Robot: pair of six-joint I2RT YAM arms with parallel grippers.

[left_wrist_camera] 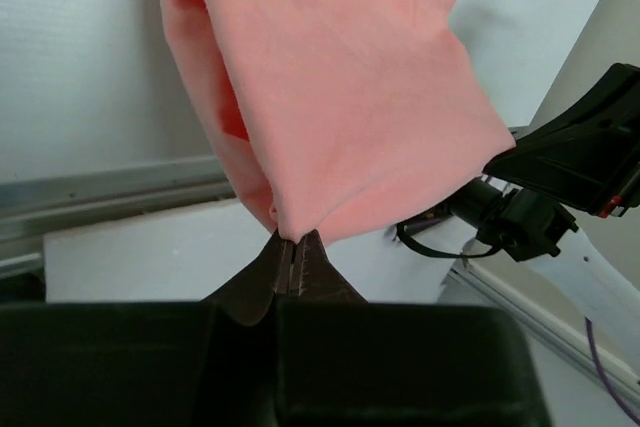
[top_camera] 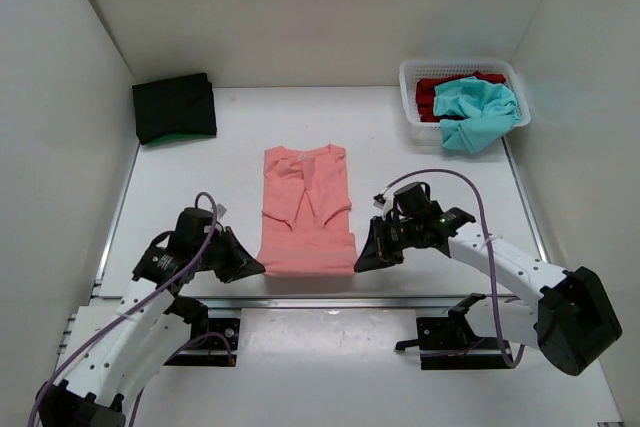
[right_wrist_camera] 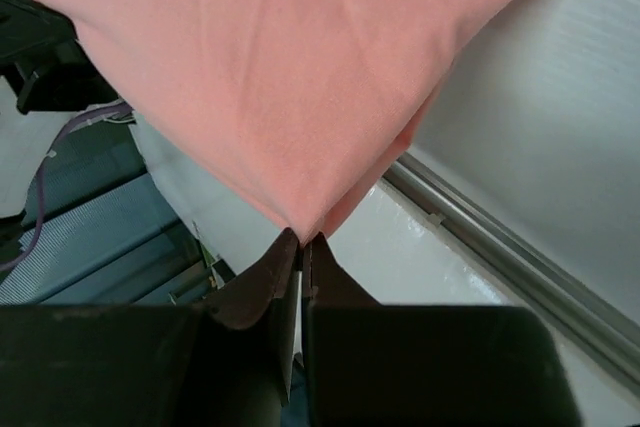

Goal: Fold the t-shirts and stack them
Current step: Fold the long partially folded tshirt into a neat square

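Soft matt cloth, that salmon-pink t-shirt point(top_camera: 307, 212); behind it the basket point(top_camera: 406, 92) is mesh plastic, the table point(top_camera: 430, 159) smooth and matt.

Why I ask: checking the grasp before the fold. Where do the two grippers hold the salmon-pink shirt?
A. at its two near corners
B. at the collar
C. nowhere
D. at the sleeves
A: the left gripper and right gripper are each shut on a near hem corner of the salmon-pink shirt.
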